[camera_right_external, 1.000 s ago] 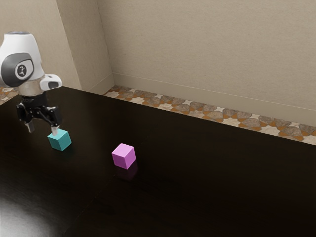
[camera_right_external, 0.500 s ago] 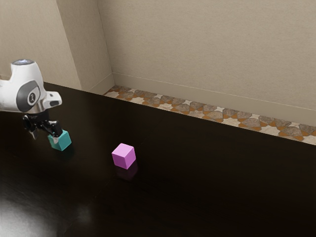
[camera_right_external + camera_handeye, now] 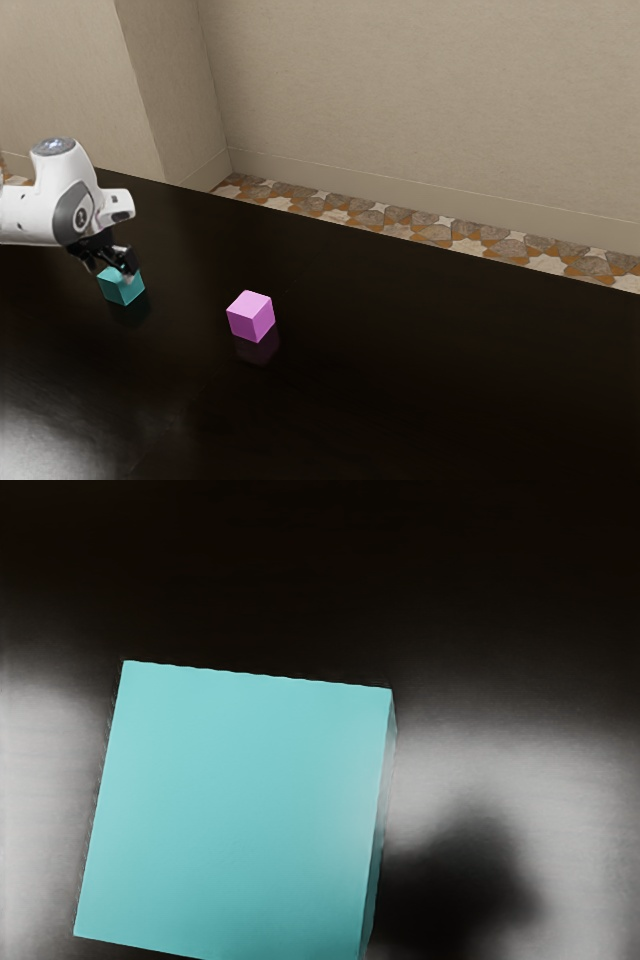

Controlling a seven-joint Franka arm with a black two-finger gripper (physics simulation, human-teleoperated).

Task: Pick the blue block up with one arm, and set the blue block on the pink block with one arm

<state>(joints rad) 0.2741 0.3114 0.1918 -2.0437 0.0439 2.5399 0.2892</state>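
The blue block, teal in colour, rests on the dark table at the exterior view's left. My gripper is down over its top, open, with the black fingers close to the block's top. Seen from the wrist, the blue block lies large and close just under my hand, flat on the glossy surface. The pink block stands alone on the table, to the right of the blue one and a little nearer the camera, well apart from it.
The table's far edge runs diagonally behind the blocks, with patterned floor and beige walls beyond. A wall corner stands behind the arm.
My hand has come down from above the blue block until the fingers are close to its top. The arm has tilted lower. Both blocks stay where they were.
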